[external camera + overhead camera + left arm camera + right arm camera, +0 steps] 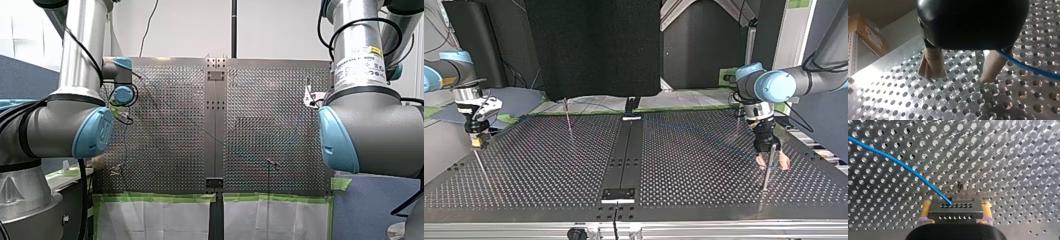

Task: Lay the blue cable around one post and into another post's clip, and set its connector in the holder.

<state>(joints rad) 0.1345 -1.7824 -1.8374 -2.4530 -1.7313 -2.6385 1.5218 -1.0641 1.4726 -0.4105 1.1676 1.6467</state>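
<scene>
okay, we're on the right wrist view and our right gripper (956, 208) is clamped on the connector (955, 212): one yellow pad (927, 208) presses each end of the grey block, which hangs just over the perforated table (1010, 157). the blue cable (898, 162) enters the block's upper row of holes and arcs away across the plate, off the edge of the view. a small metal stud (962, 186) sits just ahead of the connector.

over to the left wrist view, and our left gripper (959, 78) is released, its beige fingers (933, 66) spread wide and pointing down at the plate. the cable comes out from under the black body just beside one finger and runs off to the side; whether it touches that pad, we cannot tell. something grey stands between the fingers, too hidden to name.

from the top view, at its right, those fingers straddle a thin upright post (766, 175). a second thin post (568, 117) stands well apart, nearer the far edge. at that view's left, our right gripper sits low by the table's side edge.
</scene>
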